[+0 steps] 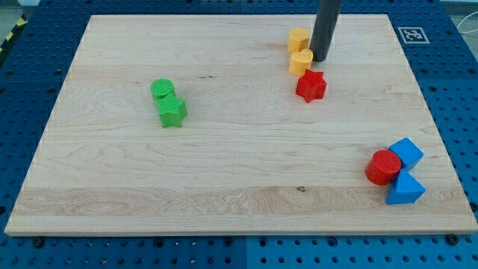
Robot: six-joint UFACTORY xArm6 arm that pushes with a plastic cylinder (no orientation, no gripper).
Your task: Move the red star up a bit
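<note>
Surface of pale wood, blue pegboard around it. Left to right:

Left of centre: green cylinder touching green star just below it. Well apart from everything else.

Right of centre, near the view's top: upper yellow block, lower yellow block touching beneath it; shapes hard to make out. Red star just below and slightly right of the lower yellow block, touching or nearly so.

Dark rod coming down from the view's top edge; my tip beside the lower yellow block on its right, above the red star, close but apparently not touching it.

Lower right: red cylinder, blue cube above-right of it, blue triangular block below-right, all clustered in contact.

No hand on this rig, so nothing clenched, released or grasping; bare rod only.

Step in hand, by judgement: approach, push not begun. Tip on the wrong side for an upward push. Next move probably calls for rounding the star on its right, settling below it, then a short push toward the view's top. Risk: yellow blocks in the path, likely nudged.
</note>
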